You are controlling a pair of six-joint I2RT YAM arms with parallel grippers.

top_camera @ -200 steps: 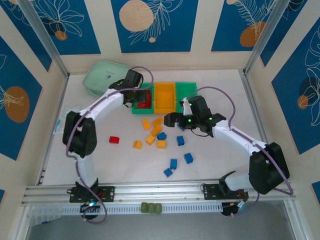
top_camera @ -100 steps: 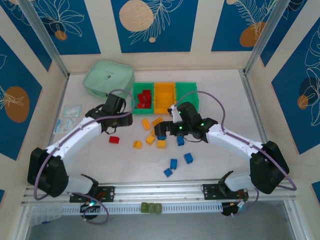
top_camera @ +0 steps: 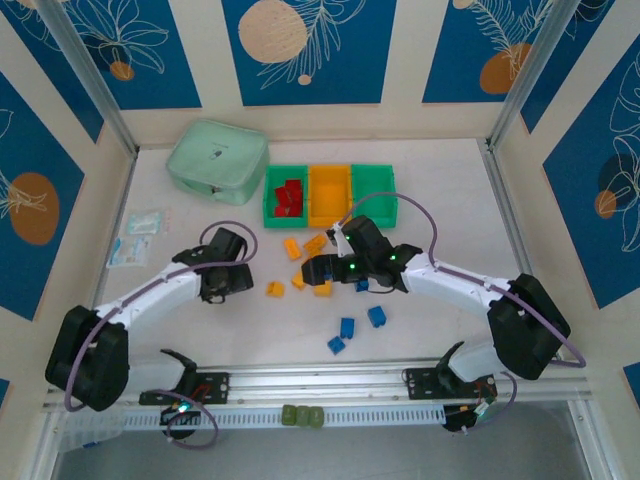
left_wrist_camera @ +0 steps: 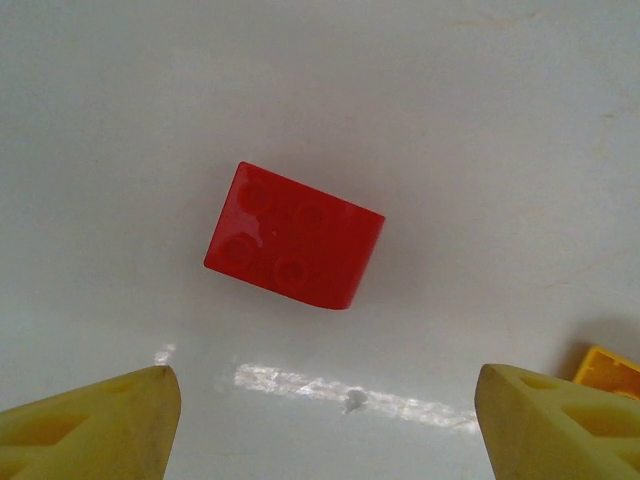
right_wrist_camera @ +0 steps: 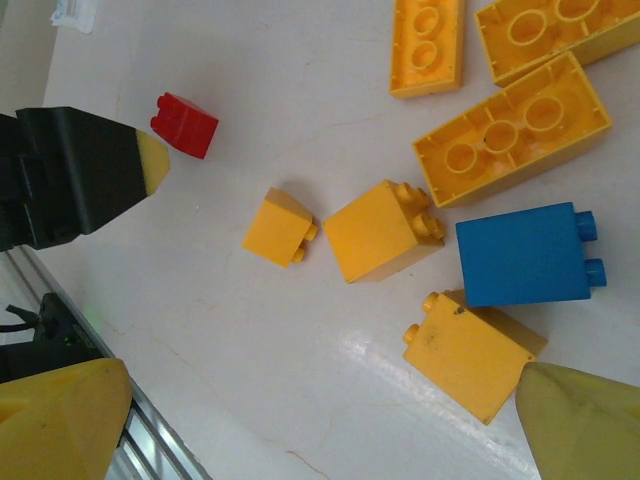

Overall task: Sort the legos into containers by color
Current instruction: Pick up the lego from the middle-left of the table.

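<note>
overhead wide; wrist views share red lego (left_wrist_camera: 293, 235)

Loose legos (top_camera: 376, 316) lie before three joined containers (top_camera: 329, 195).

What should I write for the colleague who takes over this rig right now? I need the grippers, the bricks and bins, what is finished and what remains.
Left gripper: open, empty, hovering over a lone red brick that lies loose.
Right gripper: open, empty, above the loose yellow bricks and one blue brick.
Bins: the left green bin holds red bricks; the orange bin and the right green bin look empty.
Done: several reds are sorted.
Left: the one loose red, all the yellow, and the blue bricks.
</note>
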